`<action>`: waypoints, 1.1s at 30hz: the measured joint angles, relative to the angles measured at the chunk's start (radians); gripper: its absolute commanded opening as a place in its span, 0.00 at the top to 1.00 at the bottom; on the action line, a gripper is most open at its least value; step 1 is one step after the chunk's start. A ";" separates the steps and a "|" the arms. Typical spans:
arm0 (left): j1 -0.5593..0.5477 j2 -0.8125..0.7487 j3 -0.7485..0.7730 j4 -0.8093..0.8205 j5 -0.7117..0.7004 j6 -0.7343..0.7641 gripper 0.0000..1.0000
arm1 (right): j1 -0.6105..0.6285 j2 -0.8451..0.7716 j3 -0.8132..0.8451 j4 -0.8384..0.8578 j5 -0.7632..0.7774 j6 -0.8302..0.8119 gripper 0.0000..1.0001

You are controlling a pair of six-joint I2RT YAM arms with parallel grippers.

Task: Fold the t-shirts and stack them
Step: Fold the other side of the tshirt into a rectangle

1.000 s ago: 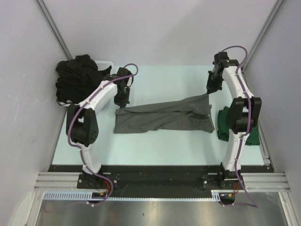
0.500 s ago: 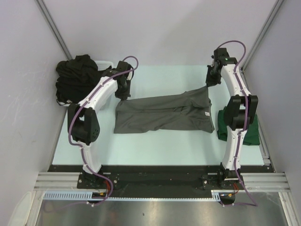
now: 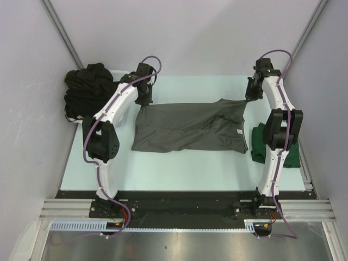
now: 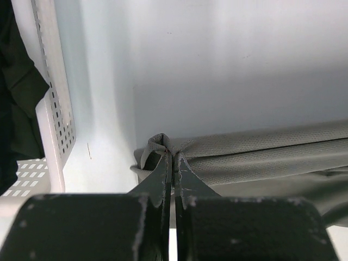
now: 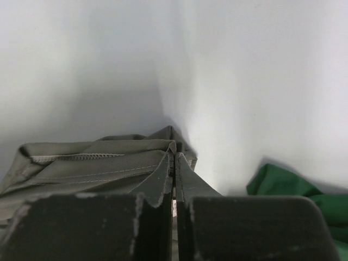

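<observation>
The grey t-shirt lay spread on the counter. The left tool pinched its far left corner, and the right tool pinched its far right corner. The green t-shirt sat just right of it, and the black t-shirts sat left of it.

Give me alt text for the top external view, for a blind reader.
Seen from above, the left tool and right tool each pinch a far corner of a charcoal grey t-shirt, spread wide across the pale table. A green t-shirt lies at the table's right edge; black t-shirts are heaped over a white basket at far left.
</observation>
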 measured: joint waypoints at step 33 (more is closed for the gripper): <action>0.018 -0.086 -0.219 -0.010 -0.018 -0.005 1.00 | 0.001 -0.146 -0.180 -0.007 -0.117 0.029 1.00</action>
